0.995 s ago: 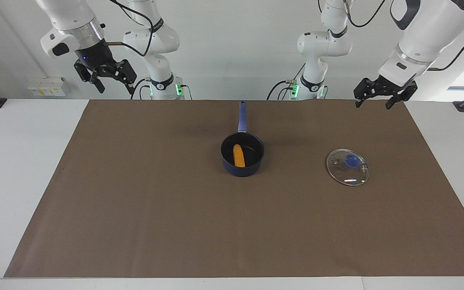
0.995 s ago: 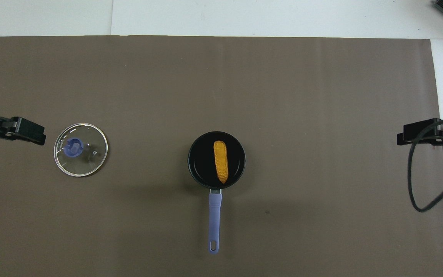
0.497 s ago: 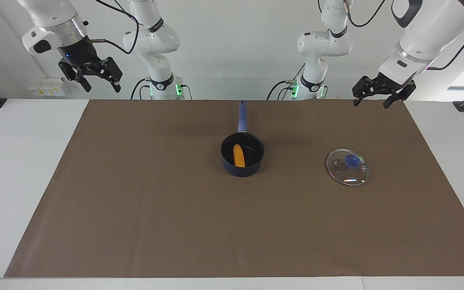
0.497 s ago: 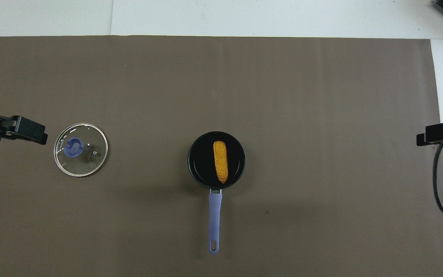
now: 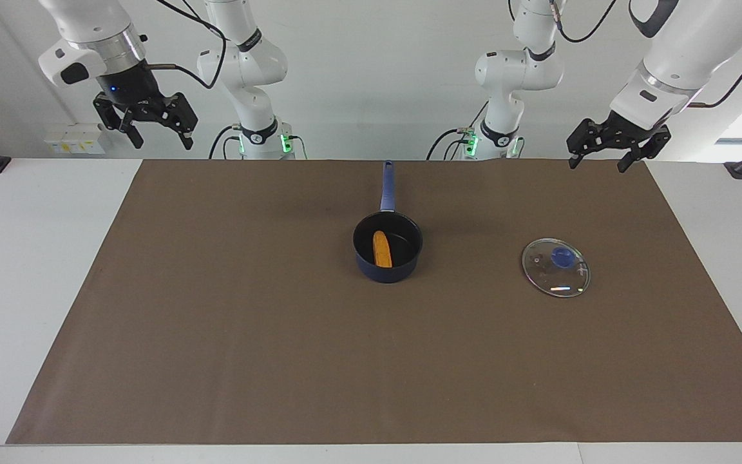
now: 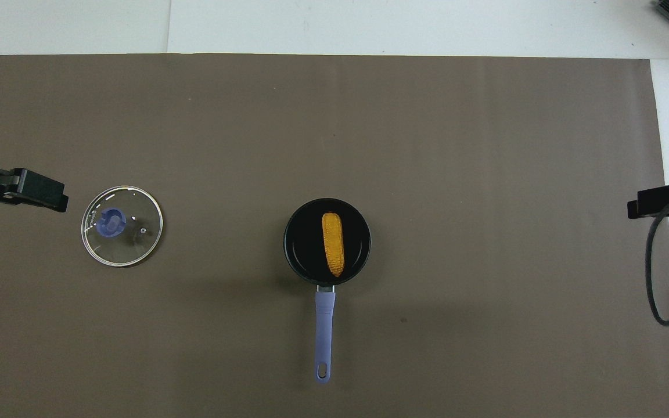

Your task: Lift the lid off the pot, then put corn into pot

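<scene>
In the facing view, my right gripper (image 5: 145,129) has moved away toward its end of the table; my left gripper (image 5: 609,153) waits. Both stand open and empty, so I judge the task done.

In the overhead view, the orange-yellow corn (image 6: 333,244) lies in the pot (image 6: 294,255); the lid (image 6: 122,226) lies flat toward my left arm's end.

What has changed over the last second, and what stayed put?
The right gripper, open and empty, pulled out toward its end of the table. The left gripper, also open, barely shifted. The corn stayed in the pot; the lid stayed on the mat.
</scene>
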You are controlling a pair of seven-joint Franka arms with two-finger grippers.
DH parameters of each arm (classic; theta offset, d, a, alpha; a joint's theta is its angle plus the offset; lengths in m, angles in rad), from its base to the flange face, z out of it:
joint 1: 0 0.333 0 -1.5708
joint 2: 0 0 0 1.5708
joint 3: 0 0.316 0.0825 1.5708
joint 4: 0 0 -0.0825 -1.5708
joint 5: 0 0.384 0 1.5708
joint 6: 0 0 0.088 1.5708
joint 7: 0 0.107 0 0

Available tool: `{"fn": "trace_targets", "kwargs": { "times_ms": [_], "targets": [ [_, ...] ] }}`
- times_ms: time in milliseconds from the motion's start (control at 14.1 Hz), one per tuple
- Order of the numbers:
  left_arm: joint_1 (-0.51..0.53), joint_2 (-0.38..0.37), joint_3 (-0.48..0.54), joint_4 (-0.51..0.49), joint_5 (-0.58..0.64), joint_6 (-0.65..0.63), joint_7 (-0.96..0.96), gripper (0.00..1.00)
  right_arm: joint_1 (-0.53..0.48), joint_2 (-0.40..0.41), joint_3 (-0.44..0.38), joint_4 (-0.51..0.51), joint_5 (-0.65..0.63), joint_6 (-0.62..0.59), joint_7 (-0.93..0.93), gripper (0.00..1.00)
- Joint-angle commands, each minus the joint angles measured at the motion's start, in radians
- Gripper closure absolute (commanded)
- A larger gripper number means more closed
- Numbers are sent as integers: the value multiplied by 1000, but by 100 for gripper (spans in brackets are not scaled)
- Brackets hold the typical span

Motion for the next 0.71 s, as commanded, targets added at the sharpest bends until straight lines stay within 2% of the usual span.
{"fn": "trace_targets", "kwargs": {
  "times_ms": [0, 640],
  "targets": [
    [-6, 15, -1, 29, 19, -3, 4, 0, -2, -19, 2, -27, -18, 22, -32, 0],
    [2, 6, -2, 22, 13, 0, 7, 0, -2, -21, 4, -34, -36, 20, -50, 0]
  ]
}}
